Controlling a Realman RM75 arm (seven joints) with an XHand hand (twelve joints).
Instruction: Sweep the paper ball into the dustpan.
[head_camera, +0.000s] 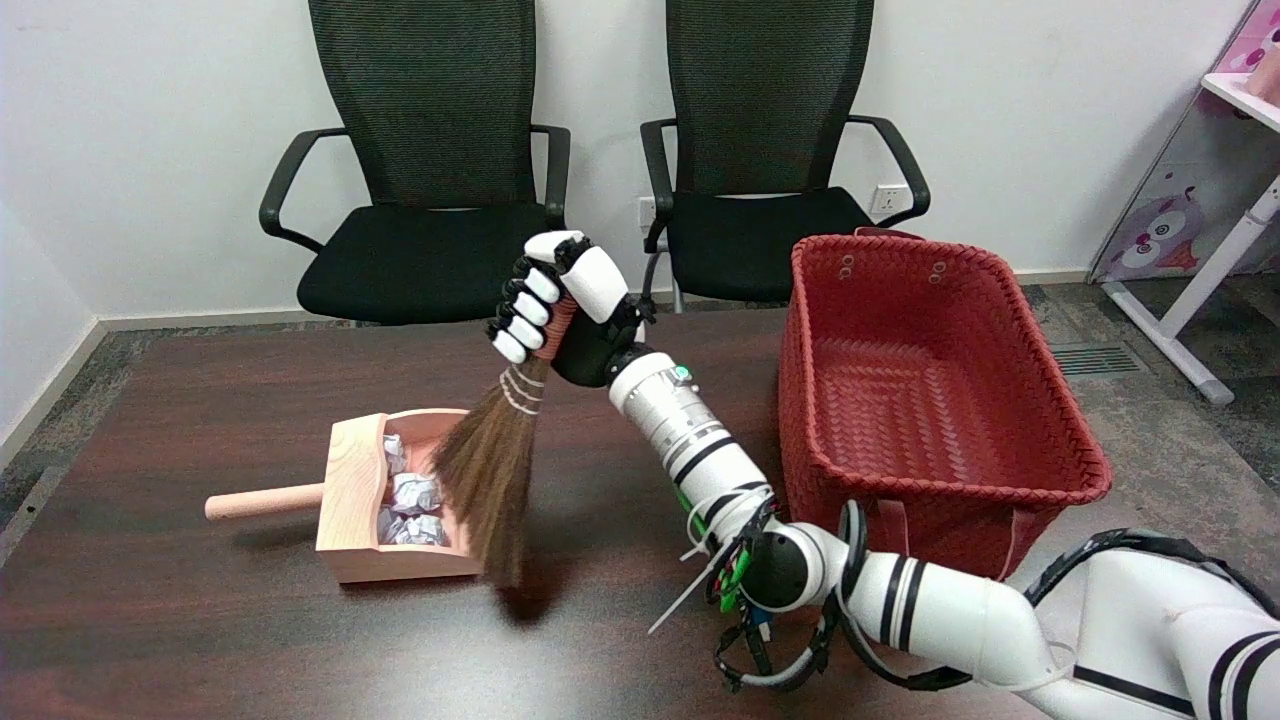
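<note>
White arm comes in from the lower right, and its right hand (553, 300) is wrapped tight around the handle of a little straw broom (490, 470), fingers curled closed on it. Bristles hang down right at the open mouth of the wooden dustpan (352, 500), tips at or just off the dark table (200, 400), hard to tell which. Paper ball situation looks mostly sorted: crumpled paper balls (414, 500) are sitting inside the pan, around three I think, and I can't see any loose on the table. My guess is the sweep is basically done. What could go wrong from here: the broom is so close to the pan's front edge that a pull back toward the arm could drag a ball out again, or a bump could shove the light pan sideways by its stubby handle. Further back, the red woven basket (930, 380) sits on the right, nothing visible in it. Behind that, two black office chairs (430, 230) against the wall.
</note>
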